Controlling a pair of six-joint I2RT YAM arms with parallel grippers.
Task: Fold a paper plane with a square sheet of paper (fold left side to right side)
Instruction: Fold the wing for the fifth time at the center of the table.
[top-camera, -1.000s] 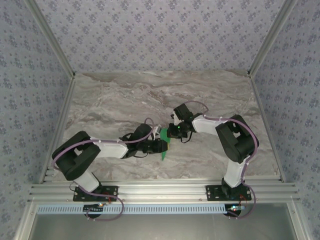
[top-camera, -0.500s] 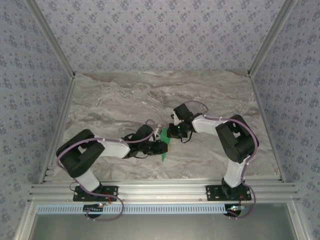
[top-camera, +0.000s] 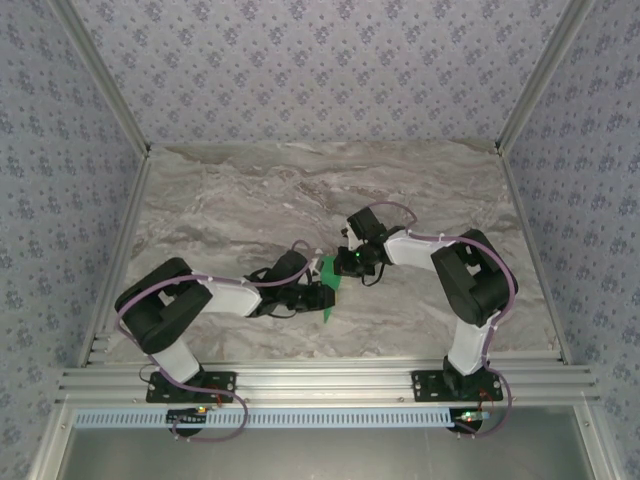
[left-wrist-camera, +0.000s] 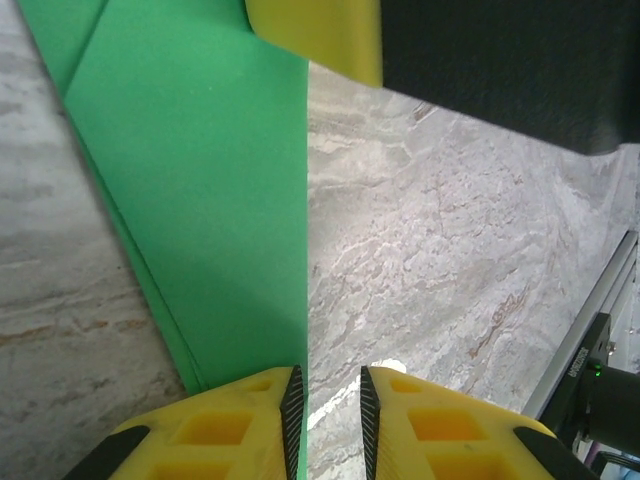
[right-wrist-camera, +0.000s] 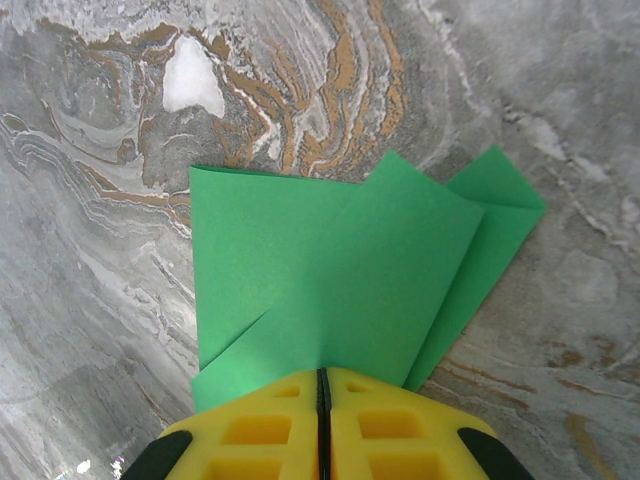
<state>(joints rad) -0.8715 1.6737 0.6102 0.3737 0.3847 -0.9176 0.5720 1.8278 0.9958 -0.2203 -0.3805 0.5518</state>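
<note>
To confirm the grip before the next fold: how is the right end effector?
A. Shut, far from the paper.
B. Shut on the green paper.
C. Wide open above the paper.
B: the right end effector shows no gap at its tips, and the green paper spreads out from between them.

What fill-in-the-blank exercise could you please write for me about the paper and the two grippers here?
1. The folded paper is bright ____.
2. The jaws of the right gripper are ____ on the paper's edge.
3. In the top view, the paper sits ____ the left gripper and the right gripper.
4. The table has a ____ pattern.
Missing words: green; shut; between; marble.
</note>
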